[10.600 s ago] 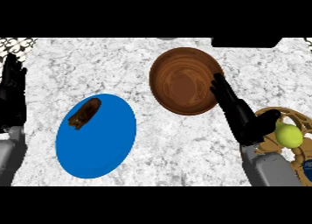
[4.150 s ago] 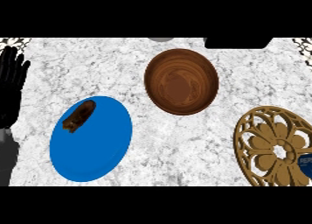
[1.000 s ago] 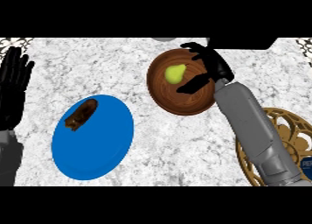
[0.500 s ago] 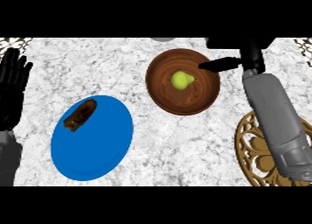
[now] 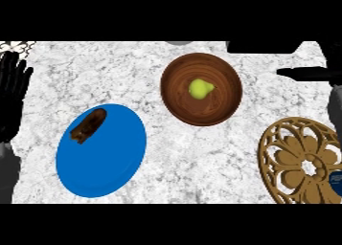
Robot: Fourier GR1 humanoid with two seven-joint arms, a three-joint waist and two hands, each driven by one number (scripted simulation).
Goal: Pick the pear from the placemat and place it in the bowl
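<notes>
Pear is sitting inside the wooden bowl, roughly centre of the basin, nothing touching it. Placement looks done.

Right hand is up and to the right of the bowl, well apart from it, near the view's right edge. Fingers look extended and empty, though part of the hand is cut off by the frame, so I'd hedge a bit on that.

Left hand is far left of the bowl at the counter edge, fingers straight and up, holding nothing: resting.

Gold openwork placemat lies below-right of the bowl, no pear on it. Blue plate with a dark brown item sits below-left of the bowl, untouched.

Left to do, as I judge it: only clearing the right arm.
</notes>
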